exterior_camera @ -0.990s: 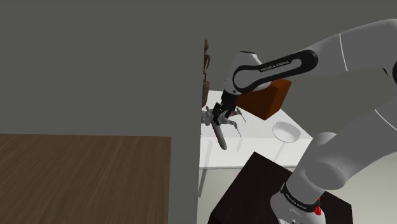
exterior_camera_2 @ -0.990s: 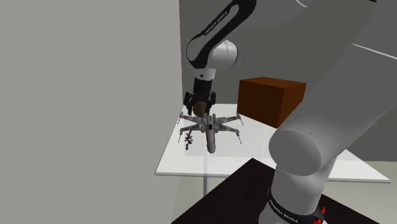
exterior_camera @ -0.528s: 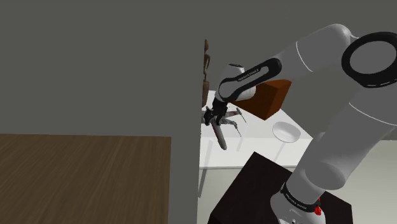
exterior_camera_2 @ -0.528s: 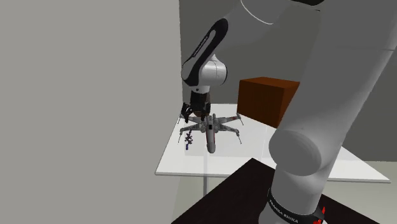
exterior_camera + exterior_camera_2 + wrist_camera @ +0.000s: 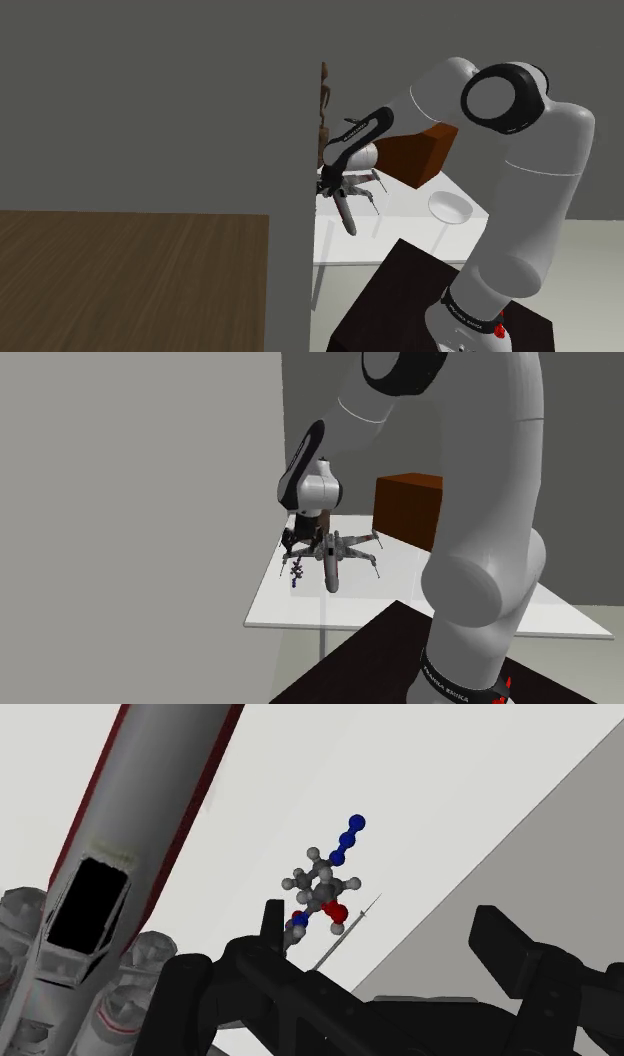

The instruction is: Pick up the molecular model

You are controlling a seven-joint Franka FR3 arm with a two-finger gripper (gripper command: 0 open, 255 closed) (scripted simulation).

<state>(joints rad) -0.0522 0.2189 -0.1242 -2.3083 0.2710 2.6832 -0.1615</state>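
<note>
A: At the bench (image 5: 290, 610) edge nearest the wall, the molecular model (image 5: 325, 889) stands just beside the toy starfighter (image 5: 335, 560), untouched.

B: And the jaws?

A: Apart and empty, aimed at it, probably so they can straddle it while clearing the starfighter.

B: Any change from a second ago?

A: Yes. The hand has slid off the starfighter's tail toward the model, and lower.

The black tool (image 5: 390, 936), its fingers apart, points at a small grey, blue and red ball-and-stick molecular model (image 5: 322, 889) on the white bench (image 5: 450, 764) beside a grey red-striped toy spaceship (image 5: 140, 834).
</note>
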